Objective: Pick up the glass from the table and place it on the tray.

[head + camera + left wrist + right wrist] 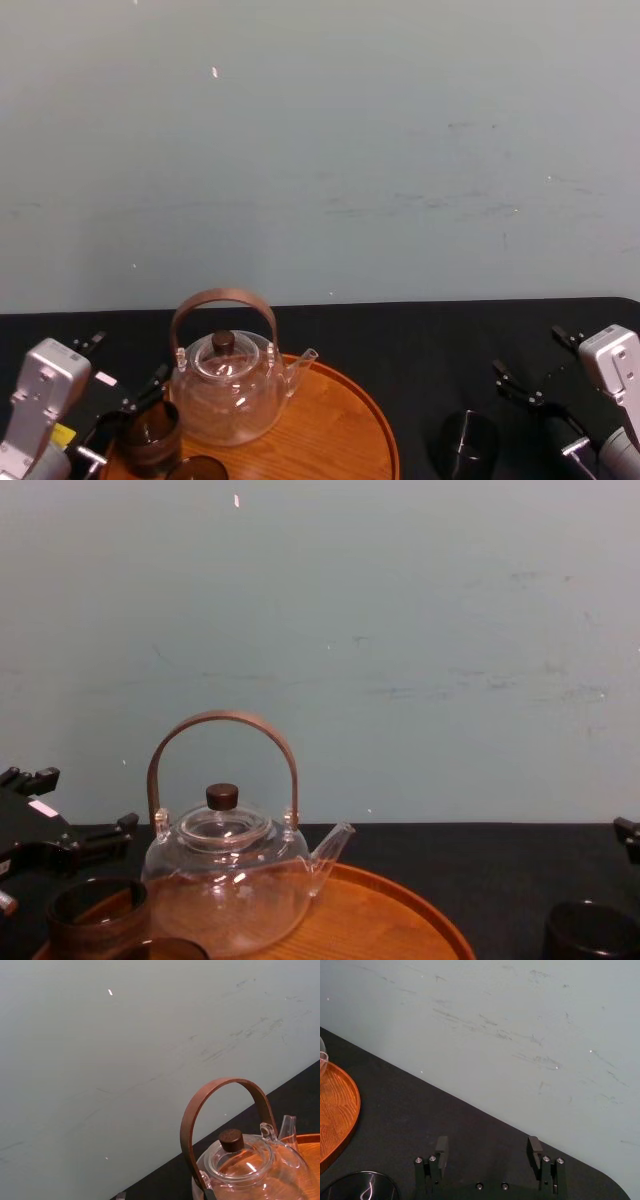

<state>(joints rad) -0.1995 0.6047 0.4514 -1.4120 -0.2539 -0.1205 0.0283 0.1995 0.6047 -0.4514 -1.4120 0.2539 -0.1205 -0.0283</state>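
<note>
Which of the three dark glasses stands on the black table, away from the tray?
The glass on the robot's right, near the right gripper; the other two are at the tray.

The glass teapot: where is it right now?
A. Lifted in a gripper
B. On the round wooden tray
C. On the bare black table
B: the teapot rests with its base on the orange wood of the tray, inside the low rim.

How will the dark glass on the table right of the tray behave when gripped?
The glass looks smooth and shiny, so it may slip when squeezed. It is short and wide, so probably hard to tip. Being glass, it likely breaks if dropped.
</note>
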